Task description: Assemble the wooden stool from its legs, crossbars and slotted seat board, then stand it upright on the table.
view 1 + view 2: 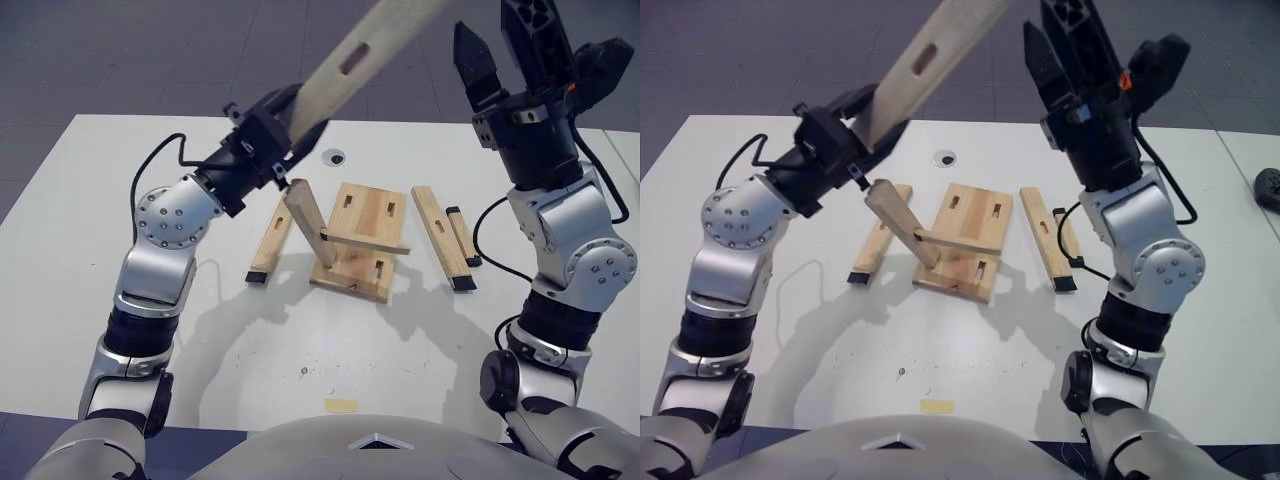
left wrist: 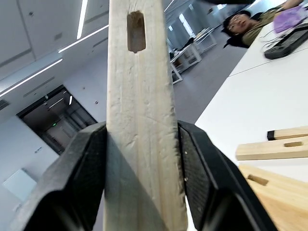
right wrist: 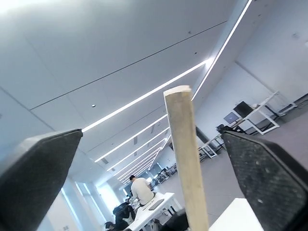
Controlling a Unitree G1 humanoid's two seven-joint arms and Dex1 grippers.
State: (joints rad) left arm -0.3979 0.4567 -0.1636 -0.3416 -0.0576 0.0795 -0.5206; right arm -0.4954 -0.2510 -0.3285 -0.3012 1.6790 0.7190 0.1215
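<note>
My left gripper (image 1: 268, 138) is shut on a long wooden leg (image 1: 345, 65) with a slot in it; the leg slants up and toward the right, above the table. In the left wrist view both black fingers (image 2: 89, 178) press the leg's (image 2: 142, 120) sides. My right gripper (image 1: 505, 50) is raised high with its fingers open and pointing up, holding nothing; the leg's tip (image 3: 185, 159) appears between them, apart. On the table lies the slotted seat board (image 1: 372, 212) with one leg (image 1: 305, 212) leaning up from it and a crossbar (image 1: 368, 241) jutting from that leg.
A loose leg (image 1: 270, 245) lies left of the board. Another leg (image 1: 440, 238) and a short black-tipped bar (image 1: 463, 236) lie to its right. A round hole (image 1: 334, 156) sits behind the board. Yellow tape (image 1: 340, 405) marks the table's near edge.
</note>
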